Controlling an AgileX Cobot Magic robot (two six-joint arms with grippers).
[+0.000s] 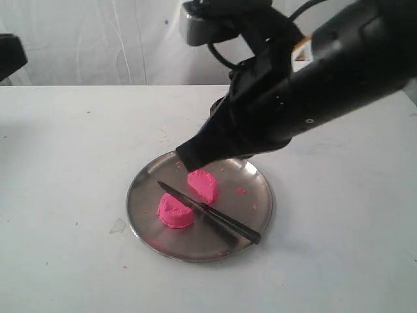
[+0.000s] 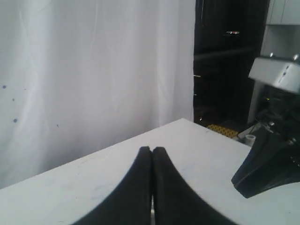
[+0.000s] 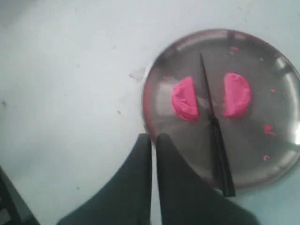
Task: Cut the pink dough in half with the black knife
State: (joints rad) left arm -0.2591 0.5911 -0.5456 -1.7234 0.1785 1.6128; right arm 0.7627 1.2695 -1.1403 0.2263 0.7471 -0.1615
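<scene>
The pink dough lies in two half-round pieces on the steel plate [image 1: 257,189]: one piece [image 1: 174,210] nearer the front left, the other [image 1: 203,184] behind it. Between them rests the black knife [image 1: 208,212], flat on the plate, tip toward the left rim and handle toward the right rim. My right gripper [image 1: 184,154] hangs shut and empty above the plate's back rim, clear of the knife. In the right wrist view the halves [image 3: 184,99] [image 3: 236,94] flank the knife [image 3: 213,126], with the gripper [image 3: 154,137] over the plate's edge. My left gripper [image 2: 152,150] is shut, empty, over bare table.
Tiny pink crumbs [image 1: 242,191] dot the plate. A small clear scrap [image 1: 118,225] lies on the white table left of the plate. A white curtain backs the table. The right arm's bulk [image 1: 326,78] fills the upper right.
</scene>
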